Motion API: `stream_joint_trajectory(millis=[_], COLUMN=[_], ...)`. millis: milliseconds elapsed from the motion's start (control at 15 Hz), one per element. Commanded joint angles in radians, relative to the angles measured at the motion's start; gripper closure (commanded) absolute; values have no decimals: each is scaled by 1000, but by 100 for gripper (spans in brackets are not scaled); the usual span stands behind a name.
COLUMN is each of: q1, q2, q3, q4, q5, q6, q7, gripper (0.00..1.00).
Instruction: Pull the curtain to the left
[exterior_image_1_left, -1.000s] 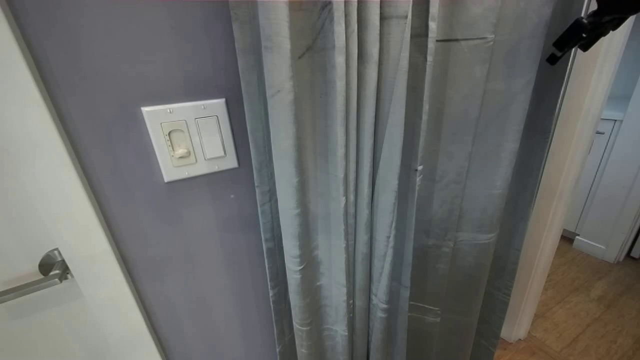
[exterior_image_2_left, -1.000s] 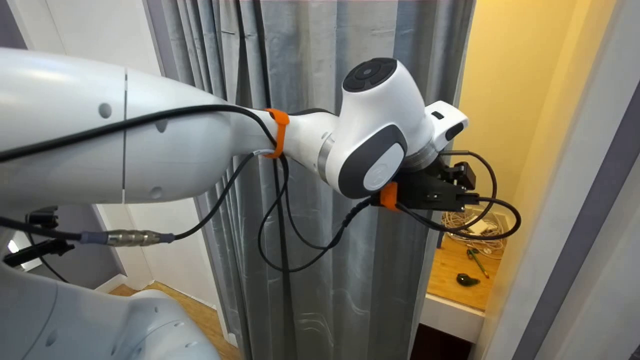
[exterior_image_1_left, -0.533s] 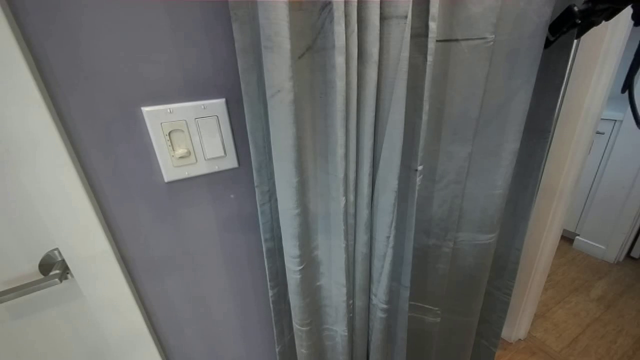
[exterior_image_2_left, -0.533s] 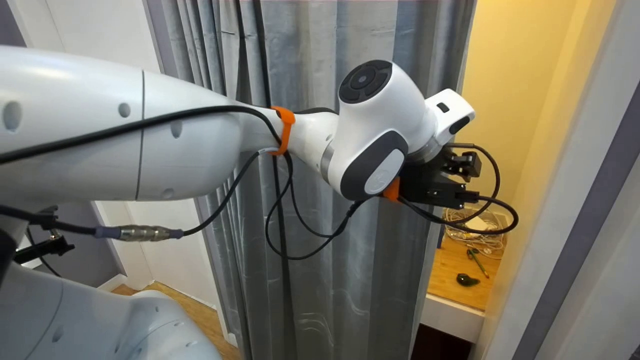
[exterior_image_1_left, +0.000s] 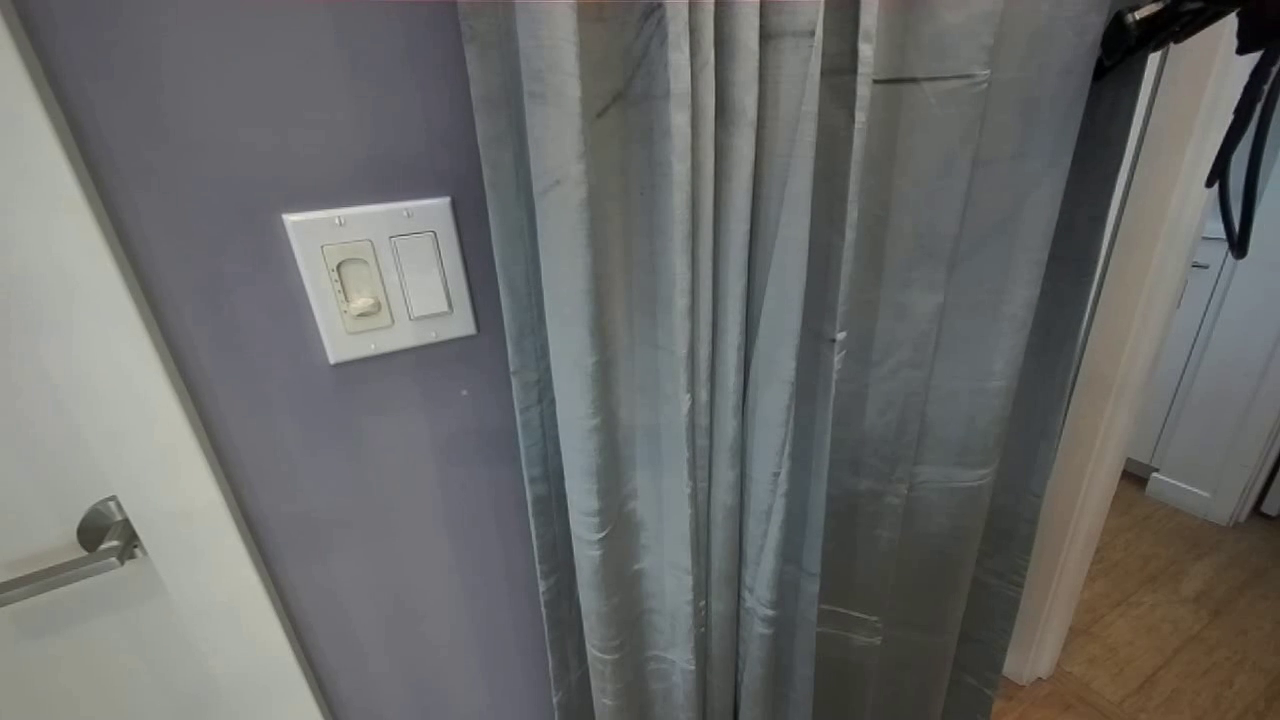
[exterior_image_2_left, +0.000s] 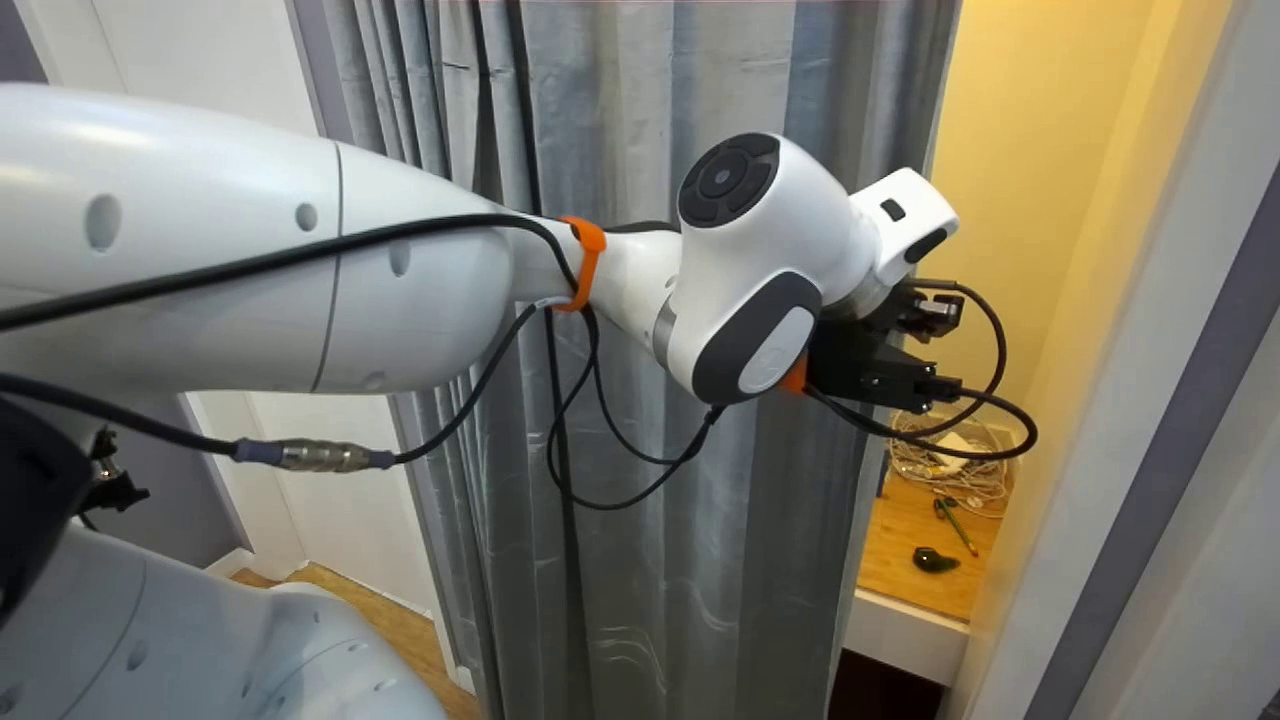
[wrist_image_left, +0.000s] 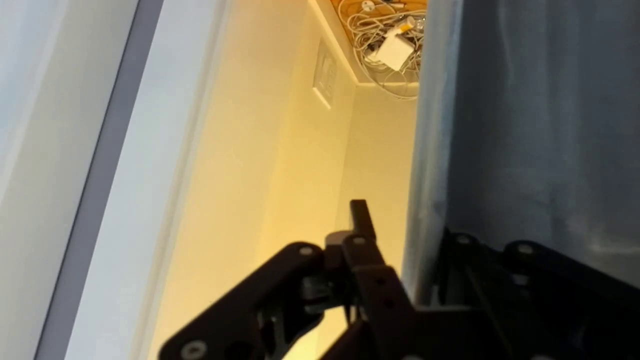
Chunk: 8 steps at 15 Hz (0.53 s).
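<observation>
"grey-purple wall (exterior_image_1_left: 400, 480) is filling nine o'clock in an exterior view. where's the curtain (exterior_image_1_left: 640, 360)?"

"hanging in long pleats from twelve to six, in both exterior views."

"and the arm (exterior_image_2_left: 420, 300)?"

"spanning it from nine to three in an exterior view."

"the gripper (wrist_image_left: 402, 220)?"

"its fingers are standing apart at four o'clock in the wrist view, the curtain's edge lying between them. whether they're touching it, i can't tell."

"anything smaller?"

"a white switch plate (exterior_image_1_left: 380, 280), sitting on the wall between nine and ten."
</observation>
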Motion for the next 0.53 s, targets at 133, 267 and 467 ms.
stream_joint_trajectory(millis=[133,267,467], q1=[152,208,275], q2=[-10,-26,-50], q3=[-91,-126,-165], q4=[40,47,64], q5=[65,71,63], q6=[1,-16,-58], q7=[-43,-56,-78], gripper=[100,99,99])
